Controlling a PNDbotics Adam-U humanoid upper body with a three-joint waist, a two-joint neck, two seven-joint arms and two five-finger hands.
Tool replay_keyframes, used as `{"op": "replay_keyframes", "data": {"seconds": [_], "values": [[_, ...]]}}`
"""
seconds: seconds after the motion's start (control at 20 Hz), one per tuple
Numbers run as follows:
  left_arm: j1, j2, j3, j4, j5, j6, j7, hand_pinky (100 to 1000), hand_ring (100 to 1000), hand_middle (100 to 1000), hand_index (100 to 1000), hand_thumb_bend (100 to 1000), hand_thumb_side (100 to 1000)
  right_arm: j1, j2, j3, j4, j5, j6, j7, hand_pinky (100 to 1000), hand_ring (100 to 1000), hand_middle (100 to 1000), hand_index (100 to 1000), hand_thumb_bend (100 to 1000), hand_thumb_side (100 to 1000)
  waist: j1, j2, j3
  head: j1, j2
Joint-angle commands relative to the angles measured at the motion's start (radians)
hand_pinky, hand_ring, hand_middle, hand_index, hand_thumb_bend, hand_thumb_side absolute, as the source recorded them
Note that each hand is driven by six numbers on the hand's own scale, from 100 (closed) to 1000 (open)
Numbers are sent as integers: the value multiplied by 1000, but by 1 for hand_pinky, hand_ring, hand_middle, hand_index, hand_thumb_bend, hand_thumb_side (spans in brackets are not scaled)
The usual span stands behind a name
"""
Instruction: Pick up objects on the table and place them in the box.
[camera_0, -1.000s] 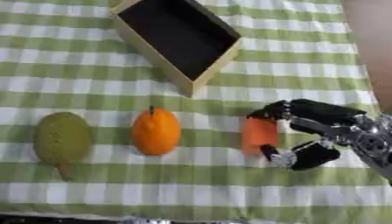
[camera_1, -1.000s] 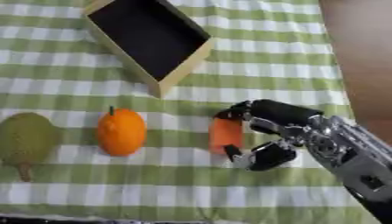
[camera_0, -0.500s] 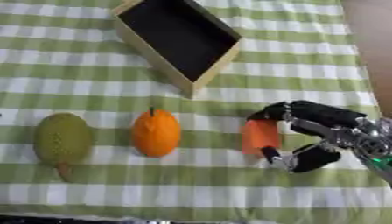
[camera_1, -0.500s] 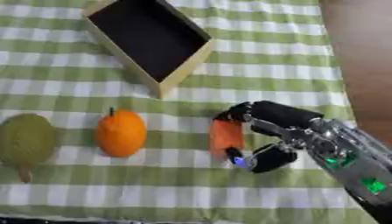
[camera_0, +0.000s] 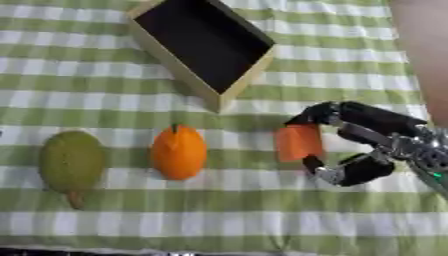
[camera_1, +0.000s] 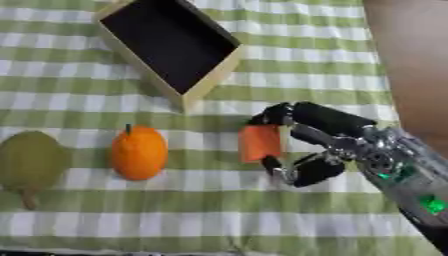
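A small orange-red block (camera_0: 298, 141) lies on the checked cloth right of centre. My right hand (camera_0: 360, 141) comes in from the right, its fingers curled over the block's top right and its thumb (camera_0: 325, 172) just below the block. I cannot tell whether the block is off the cloth. An orange fruit (camera_0: 178, 152) lies to the left of it, and a green pear-like fruit (camera_0: 71, 162) farther left. The wooden box (camera_0: 203, 46) with a dark inside stands open at the top centre. My left hand does not show.
The green and white checked cloth (camera_0: 219, 225) covers the table. A brown floor strip (camera_1: 411, 65) lies past the table's right edge.
My right hand and the orange-red block have moved a little toward the back. The two fruits and the box have not moved.
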Motion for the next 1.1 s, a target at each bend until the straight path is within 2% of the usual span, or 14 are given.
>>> {"op": "replay_keyframes", "data": {"seconds": [0.05,0.35,0.55,0.85,1.0,1.1], "values": [[-9,16,1,-20,-1,-1,-2,790,769,702,875,403,647,-35,-51,-25,-9,-28,-34,-7,803,769,559,734,100,133,-5,-14,-1,2,1],[-11,16,1,-20,-2,-1,-3,790,769,702,875,401,647,-93,-92,-38,-9,-86,-51,9,804,770,559,732,100,147,-9,-13,3,3,3],[-13,17,1,-20,-2,-2,-3,790,770,703,875,401,646,-167,-109,-65,-9,-124,-44,6,807,770,561,734,100,149,-9,-13,5,1,4],[-32,7,1,-20,1,-8,-1,791,770,704,874,403,641,-331,-119,-70,-9,-175,29,68,809,772,569,739,100,161,-6,-6,15,-16,-6],[-44,4,-2,-20,4,-14,-1,791,770,704,873,403,637,-398,-109,-65,0,-168,83,99,814,773,572,741,100,172,-4,-4,24,-24,-10],[-45,9,-5,-20,6,-14,-2,791,770,704,873,401,637,-446,-89,-54,40,-151,95,119,814,771,572,740,100,178,-1,-6,31,-27,-11]]}}
